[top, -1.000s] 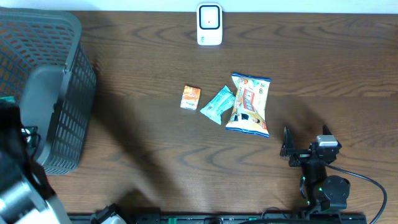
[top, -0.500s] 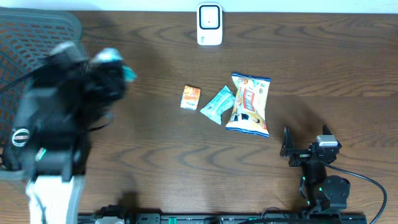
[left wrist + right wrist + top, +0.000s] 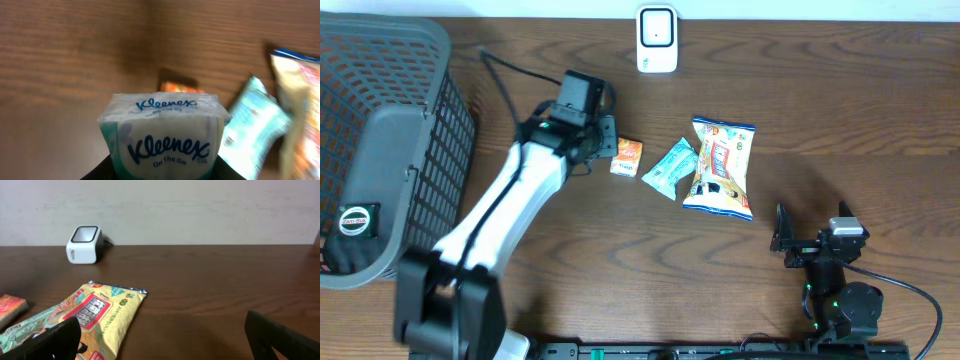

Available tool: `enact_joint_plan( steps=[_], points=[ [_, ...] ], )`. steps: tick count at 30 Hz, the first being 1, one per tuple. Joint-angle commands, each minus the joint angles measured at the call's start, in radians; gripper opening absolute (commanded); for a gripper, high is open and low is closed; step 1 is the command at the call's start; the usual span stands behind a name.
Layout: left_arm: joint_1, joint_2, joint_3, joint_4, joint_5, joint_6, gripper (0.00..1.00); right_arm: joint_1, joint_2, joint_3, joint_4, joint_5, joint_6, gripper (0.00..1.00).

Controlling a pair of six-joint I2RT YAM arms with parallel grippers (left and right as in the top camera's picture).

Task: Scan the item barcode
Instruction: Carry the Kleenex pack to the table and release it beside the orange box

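since the earlier frame the left arm has swung away from the basket [image 3: 380, 60]. it now stretches diagonally across the table. the left gripper [image 3: 600, 135] sits below and to the left of the scanner [image 3: 657, 40], just beside a small orange box [image 3: 626, 157]. its jaws are partly closed, pinching a kleenex tissue pack [image 3: 164, 135] by the lower sides. the pack is held over the wood, short of the scanner, with its printed face toward the wrist camera. it looks light and soft, and its film wrap would likely dent or slip. a hold across the narrow sides seems right, leaving the broad faces bare. which face carries the barcode cannot be told. the right gripper [image 3: 162, 336] rests spread wide and empty, well off to the scanner's lower right, beyond the snack bag [image 3: 720, 167].
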Motion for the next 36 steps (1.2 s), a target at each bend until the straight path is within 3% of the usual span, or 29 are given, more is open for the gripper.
enact_joint_plan(
  steps=[1, 10, 17, 20, 24, 27, 36],
  points=[
    [-0.011, 0.072, 0.008, 0.078, -0.074, 0.01, 0.37, 0.011, -0.005, -0.002, -0.003, 0.005, -0.003, 0.99],
    [-0.076, 0.177, 0.008, 0.325, 0.028, -0.203, 0.37, 0.011, -0.005, -0.002, -0.003, 0.005, -0.003, 0.99],
    [-0.142, 0.249, 0.008, 0.417, 0.028, -0.214, 0.38, 0.011, -0.005, -0.002, -0.003, 0.005, -0.003, 0.99],
    [-0.156, 0.286, 0.008, 0.426, 0.027, -0.213, 0.52, 0.011, -0.005, -0.002, -0.003, 0.005, -0.003, 0.99],
    [-0.157, 0.301, 0.008, 0.44, 0.027, -0.213, 0.57, 0.011, -0.005, -0.002, -0.004, 0.005, -0.003, 0.99],
    [-0.154, 0.296, 0.008, 0.474, 0.027, -0.211, 0.7, 0.011, -0.005, -0.002, -0.003, 0.005, -0.003, 0.99],
    [-0.115, 0.126, 0.009, 0.491, 0.027, -0.167, 0.72, 0.011, -0.005, -0.002, -0.003, 0.005, -0.003, 0.99]
  ],
)
